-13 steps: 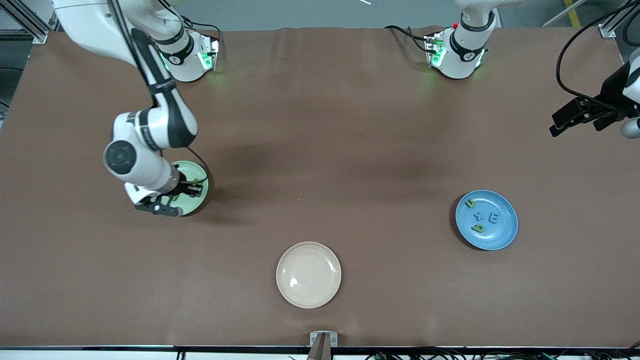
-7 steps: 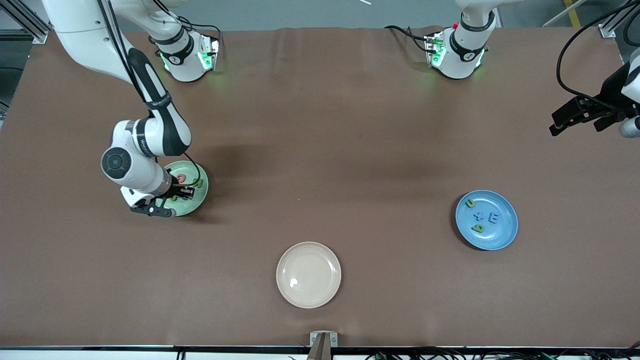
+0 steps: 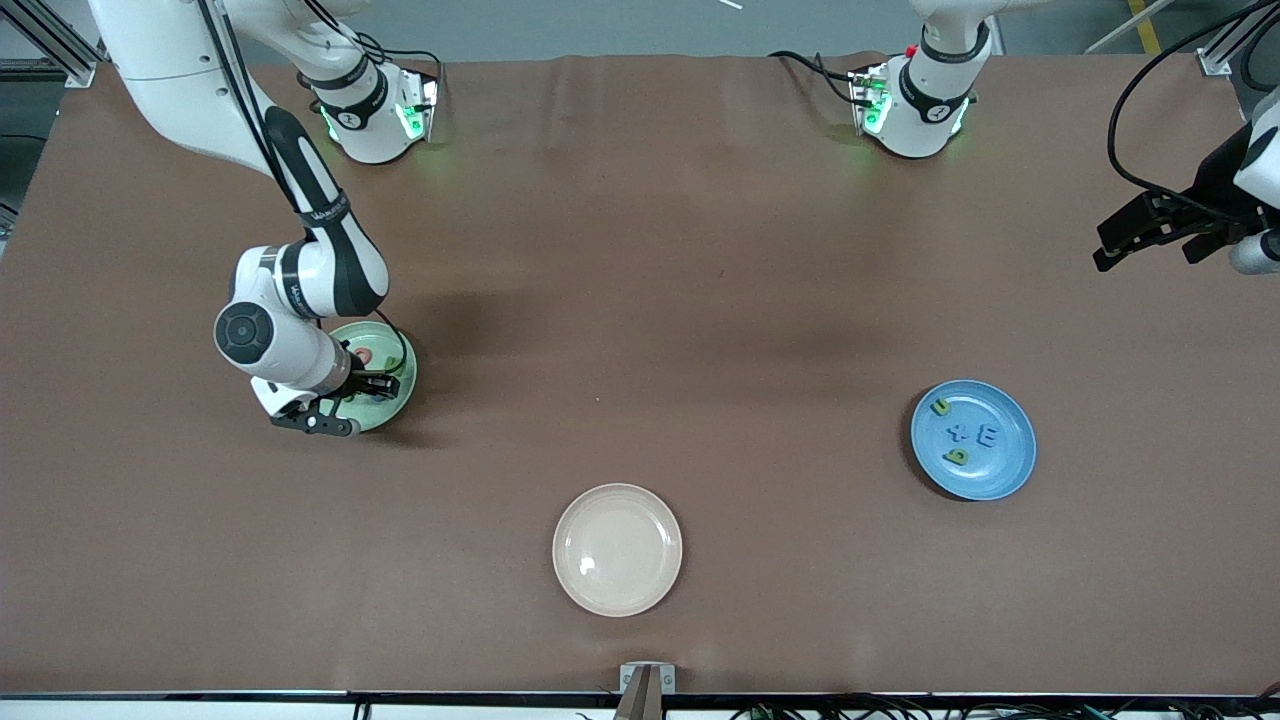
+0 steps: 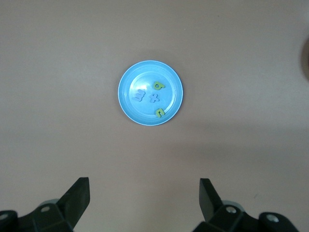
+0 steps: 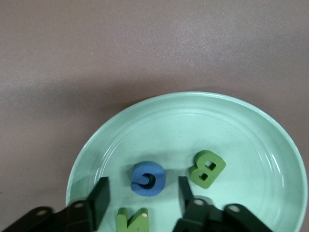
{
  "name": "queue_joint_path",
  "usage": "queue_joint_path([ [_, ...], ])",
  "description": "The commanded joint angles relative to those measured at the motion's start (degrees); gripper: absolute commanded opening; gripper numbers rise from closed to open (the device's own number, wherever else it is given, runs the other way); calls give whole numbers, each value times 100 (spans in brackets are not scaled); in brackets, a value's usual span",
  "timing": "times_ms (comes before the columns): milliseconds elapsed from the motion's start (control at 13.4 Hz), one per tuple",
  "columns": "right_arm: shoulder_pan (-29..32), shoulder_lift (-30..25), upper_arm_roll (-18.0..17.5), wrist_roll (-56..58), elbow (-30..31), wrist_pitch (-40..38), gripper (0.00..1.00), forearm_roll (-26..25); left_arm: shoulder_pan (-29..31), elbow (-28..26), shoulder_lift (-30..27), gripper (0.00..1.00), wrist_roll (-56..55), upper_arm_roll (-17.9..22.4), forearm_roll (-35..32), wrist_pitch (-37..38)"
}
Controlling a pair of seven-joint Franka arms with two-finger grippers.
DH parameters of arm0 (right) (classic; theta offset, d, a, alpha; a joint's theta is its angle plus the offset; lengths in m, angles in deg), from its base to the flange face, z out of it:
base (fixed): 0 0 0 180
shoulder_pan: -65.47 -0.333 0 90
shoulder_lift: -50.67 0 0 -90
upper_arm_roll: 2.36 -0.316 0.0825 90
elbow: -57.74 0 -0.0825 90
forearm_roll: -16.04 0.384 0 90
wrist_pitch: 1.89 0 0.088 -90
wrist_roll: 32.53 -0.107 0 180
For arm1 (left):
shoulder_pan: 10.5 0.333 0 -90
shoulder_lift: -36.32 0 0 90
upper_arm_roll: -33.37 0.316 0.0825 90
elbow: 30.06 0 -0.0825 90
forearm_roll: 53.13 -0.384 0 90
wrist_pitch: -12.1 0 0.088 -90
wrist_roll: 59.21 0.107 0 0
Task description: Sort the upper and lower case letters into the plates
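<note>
The mint green plate [image 3: 403,372] lies toward the right arm's end of the table. My right gripper [image 3: 372,384] hangs low over it and is open. In the right wrist view its jaws [image 5: 143,198] stand apart, and a blue letter [image 5: 148,178] lies flat on the plate [image 5: 217,125], clear of both fingers. A green B [image 5: 207,168] and a green N [image 5: 133,221] lie beside it, and a red letter [image 3: 362,356] shows by the wrist. The blue plate [image 3: 1000,475] holds several letters, among them a blue E [image 3: 986,436]. My left gripper [image 3: 1125,240] waits open in the air at the left arm's end.
A cream-beige round plate [image 3: 617,549] with nothing on it sits near the table's front edge, midway between the two coloured plates. In the left wrist view the blue plate [image 4: 140,87] lies on the brown tabletop [image 4: 241,58], away from the left gripper [image 4: 145,198].
My right gripper has opened over the mint green plate and let go of the blue letter, which now lies in the plate. The left arm has barely moved.
</note>
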Motion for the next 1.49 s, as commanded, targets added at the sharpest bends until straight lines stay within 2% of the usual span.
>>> queue_joint_path([
  [0, 77, -250, -46, 58, -416, -892, 100, -5, 1, 61, 34, 100, 142, 2, 92, -51],
  [149, 85, -347, -37, 58, -864, -1648, 100, -40, 10, 87, 34, 100, 185, 2, 92, -51],
  [596, 296, -558, -19, 391, -1892, -2914, 100, -268, 10, 96, 25, 100, 353, 11, 101, -51],
  [893, 849, -576, -28, 1182, -2955, -4171, 100, -312, 27, 96, -1, 100, 353, 11, 119, -77],
  [1042, 990, -567, -28, 1402, -3430, -4673, 100, -549, 36, 96, 16, 100, 353, 11, 110, -86],
  [1191, 1096, -541, -28, 1429, -3940, -4981, 100, -568, 36, 87, 16, 100, 353, 11, 110, -130],
  [1414, 1306, -523, -37, 1412, -4353, -5149, 100, -515, 54, 87, -1, 100, 353, 11, 119, -121],
])
